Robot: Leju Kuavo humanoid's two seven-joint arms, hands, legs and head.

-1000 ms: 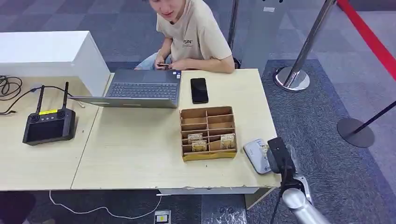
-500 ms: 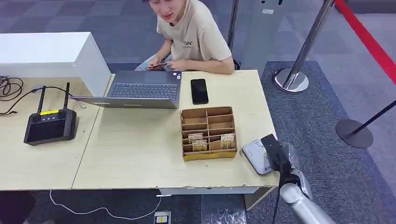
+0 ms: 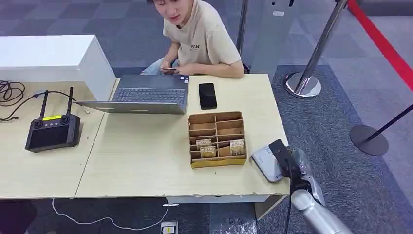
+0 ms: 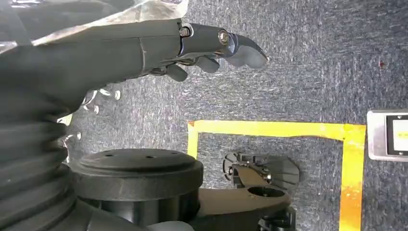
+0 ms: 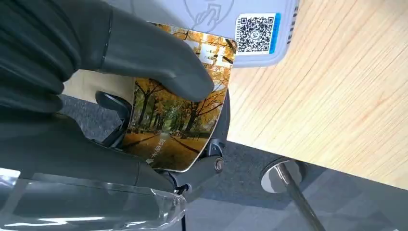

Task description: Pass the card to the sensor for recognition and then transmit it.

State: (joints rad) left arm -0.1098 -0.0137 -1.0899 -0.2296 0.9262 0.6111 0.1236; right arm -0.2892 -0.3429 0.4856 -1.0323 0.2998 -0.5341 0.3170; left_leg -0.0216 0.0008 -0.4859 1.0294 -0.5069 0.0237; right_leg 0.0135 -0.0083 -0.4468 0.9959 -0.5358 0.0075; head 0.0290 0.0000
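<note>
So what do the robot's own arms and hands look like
The right arm is a smooth silver tube with a thin black cable beside it, ending in a dark hand under a clear plastic guard. The left hand has dark grey fingers, bolted joints and a ribbed cover.

The divided box (image 3: 217,139) is sitting on the table (image 3: 141,161), with the phone (image 3: 207,95) at its 12 o'clock, the laptop (image 3: 146,93) at 10 o'clock and the sensor (image 3: 266,163) just beside at 4 o'clock.
</note>
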